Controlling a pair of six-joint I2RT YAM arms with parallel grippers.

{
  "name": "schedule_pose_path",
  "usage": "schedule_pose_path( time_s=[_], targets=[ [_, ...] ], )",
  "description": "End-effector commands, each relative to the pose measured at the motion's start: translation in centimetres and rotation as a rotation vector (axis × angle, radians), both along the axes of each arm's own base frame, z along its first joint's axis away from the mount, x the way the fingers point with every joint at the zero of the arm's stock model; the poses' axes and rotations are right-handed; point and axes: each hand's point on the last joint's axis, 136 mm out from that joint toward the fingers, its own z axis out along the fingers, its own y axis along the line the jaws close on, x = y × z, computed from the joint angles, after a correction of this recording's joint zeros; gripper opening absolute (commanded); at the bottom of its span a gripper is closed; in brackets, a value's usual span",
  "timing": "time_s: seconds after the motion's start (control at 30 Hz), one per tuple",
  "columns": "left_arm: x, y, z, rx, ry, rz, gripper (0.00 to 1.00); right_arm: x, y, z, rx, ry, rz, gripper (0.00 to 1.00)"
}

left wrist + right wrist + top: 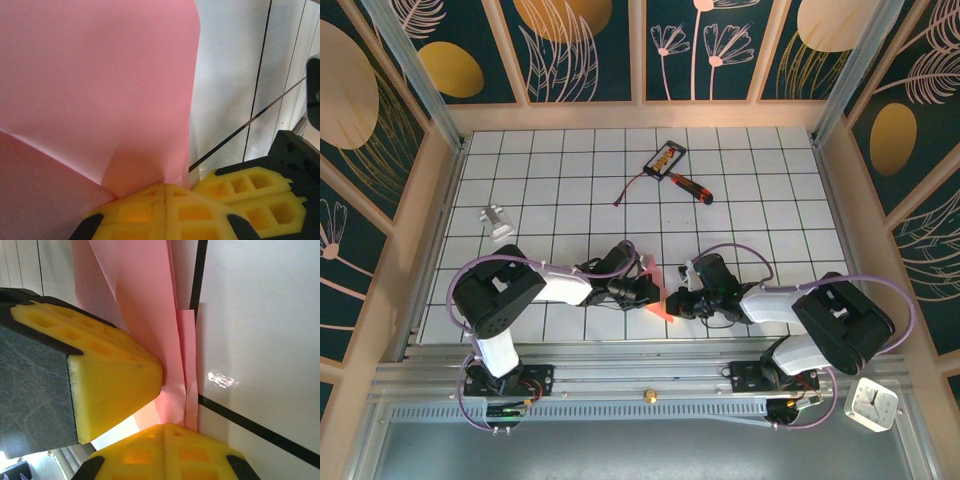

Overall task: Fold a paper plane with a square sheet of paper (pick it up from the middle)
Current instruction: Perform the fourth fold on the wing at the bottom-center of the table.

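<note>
Well nearer the arm bases than the red-handled screwdriver (692, 185), the paper plane (100, 90), partly folded pink-red paper, is pinched at one spot by the left gripper (165, 192) and the right gripper (165, 427), their yellow pads clamped just beside each other.

Blocked at near centre by left gripper (652, 292) and right gripper (672, 300), pinched nose to nose on thin pink-red folded paper (660, 308). Farther back, narrowed by red-handled screwdriver (692, 186), small black-and-orange card (666, 157), thin dark cord (632, 188); at left, by small grey metal block (498, 222). Passable elsewhere over white tiled tabletop (770, 200).
</note>
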Motion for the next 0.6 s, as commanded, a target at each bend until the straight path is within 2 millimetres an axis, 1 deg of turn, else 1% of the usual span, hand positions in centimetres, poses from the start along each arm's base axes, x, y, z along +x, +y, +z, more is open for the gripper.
schedule_pose_path(
  time_s=[0.0,0.23,0.4,0.57],
  targets=[
    [1.6,2.2,-1.5,0.07,-0.008,0.078,0.0,-2.4,-3.8,-4.2,-0.203,0.123,-0.031,0.0],
    [4.0,4.0,-1.5,0.106,-0.032,0.108,0.0,-2.7,-4.1,-4.6,-0.227,0.136,-0.027,0.0],
    [5.8,5.7,-2.1,0.146,-0.042,0.139,0.0,-2.8,-4.3,-4.7,-0.241,0.139,-0.024,0.0],
    [7.4,6.8,-2.5,0.17,-0.048,0.151,0.0,-2.8,-4.4,-4.8,-0.25,0.142,-0.026,0.0]
  ],
)
